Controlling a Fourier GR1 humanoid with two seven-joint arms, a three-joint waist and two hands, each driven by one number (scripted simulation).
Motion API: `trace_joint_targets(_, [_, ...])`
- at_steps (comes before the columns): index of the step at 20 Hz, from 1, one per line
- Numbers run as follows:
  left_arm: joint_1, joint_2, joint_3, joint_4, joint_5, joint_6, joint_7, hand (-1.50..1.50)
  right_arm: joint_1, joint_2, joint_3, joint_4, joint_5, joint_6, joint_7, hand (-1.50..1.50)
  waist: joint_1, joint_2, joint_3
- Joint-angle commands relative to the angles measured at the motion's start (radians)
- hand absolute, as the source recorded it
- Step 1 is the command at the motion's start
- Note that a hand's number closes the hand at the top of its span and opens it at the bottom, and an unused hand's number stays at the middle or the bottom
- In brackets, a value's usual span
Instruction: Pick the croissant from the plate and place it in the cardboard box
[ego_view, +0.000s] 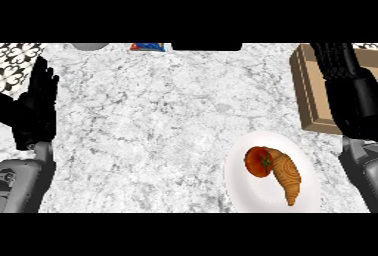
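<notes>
A golden-brown croissant (286, 175) lies on a white plate (251, 192) at the lower right of the marble counter, with a red tomato (259, 161) touching its left side. The open cardboard box (310, 90) stands at the right edge, beyond the plate. My right hand (347, 85) rises in front of the box's right part with straight fingers pointing up, open and holding nothing, to the upper right of the croissant. My left hand (35, 107) rests open at the left edge, fingers up, far from the plate.
A grey round object (90, 46), a blue and red packet (147, 47) and a dark object (207, 46) sit along the counter's far edge. Patterned tile (15, 62) shows at the far left. Bare marble (162, 115) fills the middle.
</notes>
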Motion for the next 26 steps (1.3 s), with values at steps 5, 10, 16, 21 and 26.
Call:
trace_joint_targets(5, [0.013,-0.009,-0.206,-0.043,-0.013,-0.221,-0.053,0.0,0.299,0.006,0.168,0.078,0.194,-0.109,0.08,-1.5,-0.076,0.014,-0.004])
trace_joint_targets(10, [0.062,-0.02,-0.252,-0.035,-0.008,-0.258,-0.056,0.0,0.355,-0.23,0.188,0.169,0.545,-0.208,0.013,-1.5,-0.122,0.008,-0.016])
trace_joint_targets(16, [0.083,-0.014,-0.279,-0.048,0.005,-0.307,-0.062,0.0,0.49,-0.298,0.312,0.098,0.951,-0.415,0.095,-1.5,-0.088,-0.007,-0.012])
trace_joint_targets(21, [0.131,-0.003,-0.283,-0.062,0.021,-0.348,-0.101,0.0,0.627,-0.354,0.326,-0.132,1.197,-0.365,0.37,-1.5,-0.083,-0.009,-0.012])
trace_joint_targets(26, [0.092,-0.012,-0.286,-0.065,0.007,-0.344,-0.077,0.0,0.718,-0.345,0.413,-0.4,1.28,-0.071,0.631,-1.5,-0.061,-0.001,-0.011])
